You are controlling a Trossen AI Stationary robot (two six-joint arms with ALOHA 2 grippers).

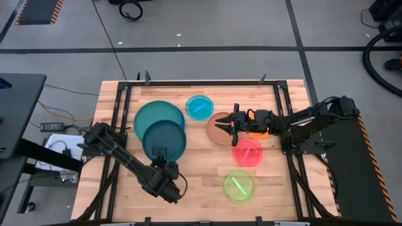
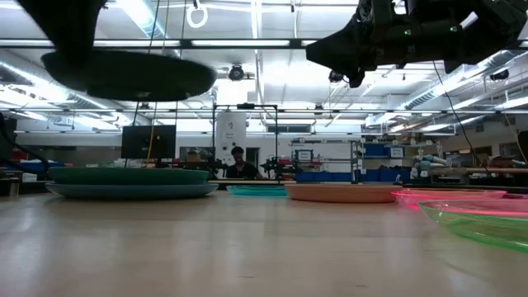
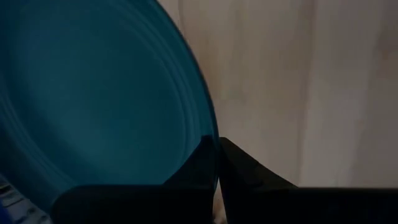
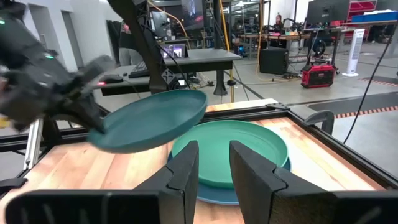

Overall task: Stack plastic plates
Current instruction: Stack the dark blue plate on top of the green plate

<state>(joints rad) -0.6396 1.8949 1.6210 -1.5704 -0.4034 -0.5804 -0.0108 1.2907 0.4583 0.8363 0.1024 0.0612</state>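
Note:
My left gripper [image 1: 160, 153] is shut on a medium dark-teal plate [image 1: 164, 138], which hangs in the air in the low view [image 2: 128, 74]. Under it, a large teal plate [image 1: 156, 115] lies on a blue plate [image 4: 211, 194]. My right gripper [image 1: 233, 123] is open and hovers above the brown plate [image 1: 218, 130] without touching it. The small cyan plate [image 1: 200, 107], pink plate [image 1: 247, 151] and lime plate [image 1: 239, 186] lie flat on the table. An orange plate [image 1: 257, 132] shows mostly hidden under the right arm. My left gripper pinches the dark-teal plate by its rim [image 3: 208, 124], on the side toward the table's near edge, between the two fingers [image 3: 249, 171]. It comes at the plate from the near side. The plate is lifted clear, close to level, over the large teal plate.
A black frame [image 1: 188, 82] runs around the wooden table top. Bare wood lies at the near left [image 1: 119, 201] and between the plates in the middle [image 1: 201, 163]. People and benches show in the room beyond the table.

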